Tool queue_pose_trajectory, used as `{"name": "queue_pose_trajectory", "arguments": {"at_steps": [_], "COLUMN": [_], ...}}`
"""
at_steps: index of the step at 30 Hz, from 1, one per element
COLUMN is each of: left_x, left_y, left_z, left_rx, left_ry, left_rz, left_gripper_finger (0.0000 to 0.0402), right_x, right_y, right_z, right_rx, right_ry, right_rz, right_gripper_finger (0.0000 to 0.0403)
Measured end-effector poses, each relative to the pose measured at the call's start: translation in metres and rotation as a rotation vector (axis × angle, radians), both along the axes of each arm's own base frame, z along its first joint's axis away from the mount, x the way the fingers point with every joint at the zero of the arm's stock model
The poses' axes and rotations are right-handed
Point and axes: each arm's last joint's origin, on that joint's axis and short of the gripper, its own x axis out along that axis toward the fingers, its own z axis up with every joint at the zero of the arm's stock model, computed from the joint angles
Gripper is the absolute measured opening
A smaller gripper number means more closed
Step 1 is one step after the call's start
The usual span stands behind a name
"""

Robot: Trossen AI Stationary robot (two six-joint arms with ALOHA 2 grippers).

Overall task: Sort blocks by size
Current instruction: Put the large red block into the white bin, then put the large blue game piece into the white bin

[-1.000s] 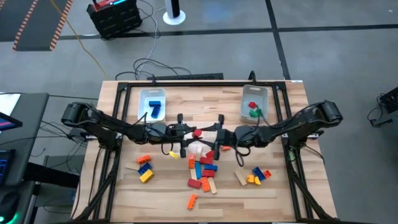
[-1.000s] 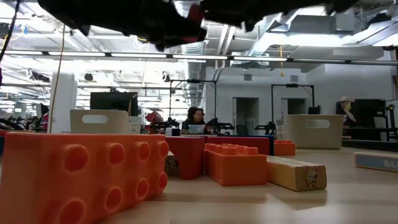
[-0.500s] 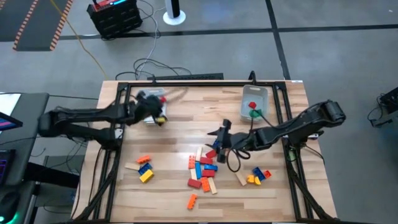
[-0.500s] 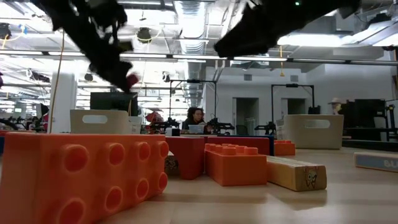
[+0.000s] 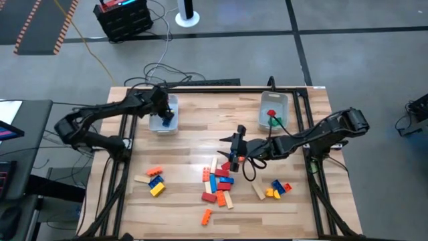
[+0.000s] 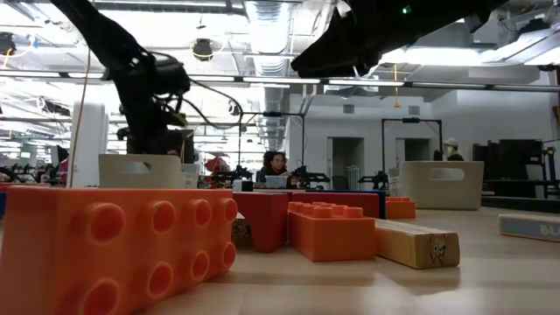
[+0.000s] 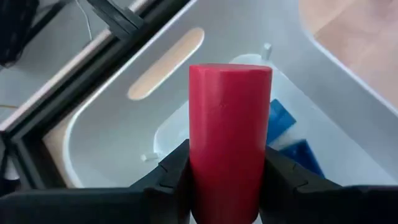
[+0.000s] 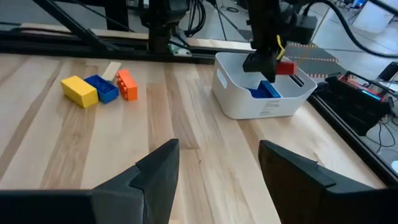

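Observation:
My left gripper hangs over the left clear bin at the far left and is shut on a long red block. Blue blocks lie in that bin. My right gripper stands open above the table's middle, with nothing between its fingers. Just nearer than it, loose blocks in red, blue, orange, yellow and tan lie on the table. The right wrist view shows my left gripper with the red block above the bin. My left gripper pinches the red block's two long sides between its two fingers, near one end. The fingers slant down over the bin and lie across the block, which sticks out sideways from them. It is lifted clear above the bin's inside.
The right bin at the far right holds a red and a green block. Small groups of blocks lie near left and near right, and one orange block at the front. In the low view a big orange block fills the foreground.
My left gripper has swung from the table's middle toward the far left, carrying the red block clear of the table, and has tipped downward over the left bin. My right gripper has stayed near the middle.

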Motion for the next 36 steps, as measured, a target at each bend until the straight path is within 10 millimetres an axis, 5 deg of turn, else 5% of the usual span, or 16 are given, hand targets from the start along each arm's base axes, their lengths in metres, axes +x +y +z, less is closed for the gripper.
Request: {"name": "queue_pose_trajectory", "arguments": {"at_steps": [2, 5, 10, 16, 20, 28, 36], "left_x": [0.003, 0.009, 0.018, 0.039, 0.049, 0.063, 0.066], "left_y": [0.003, 0.008, 0.005, -0.046, -0.090, -0.156, -0.186], "left_z": [-0.006, -0.004, 0.025, 0.064, 0.078, 0.080, 0.077], "left_rx": [-0.024, -0.039, -0.003, 0.133, 0.146, 0.093, 0.107], "left_ry": [0.026, 0.051, 0.050, -0.051, -0.151, -0.250, -0.268], "left_rz": [-0.005, -0.016, -0.085, -0.353, -0.483, -0.613, -0.647], "left_gripper_finger": [0.0131, 0.0204, 0.0286, 0.0285, 0.0275, 0.0272, 0.0272], "right_x": [0.000, 0.000, -0.003, -0.014, -0.016, -0.023, -0.023], "right_y": [-0.001, -0.001, -0.001, -0.001, 0.017, 0.071, 0.079], "right_z": [0.000, -0.002, -0.006, -0.019, -0.032, -0.070, -0.089], "right_rx": [-0.005, -0.015, -0.018, 0.080, 0.170, 0.207, 0.190], "right_ry": [0.004, 0.020, 0.076, 0.248, 0.314, 0.420, 0.433], "right_rz": [-0.001, 0.002, -0.001, 0.040, 0.110, 0.169, 0.085], "right_gripper_finger": [0.0249, 0.0249, 0.0249, 0.0249, 0.0249, 0.0249, 0.0249]}}
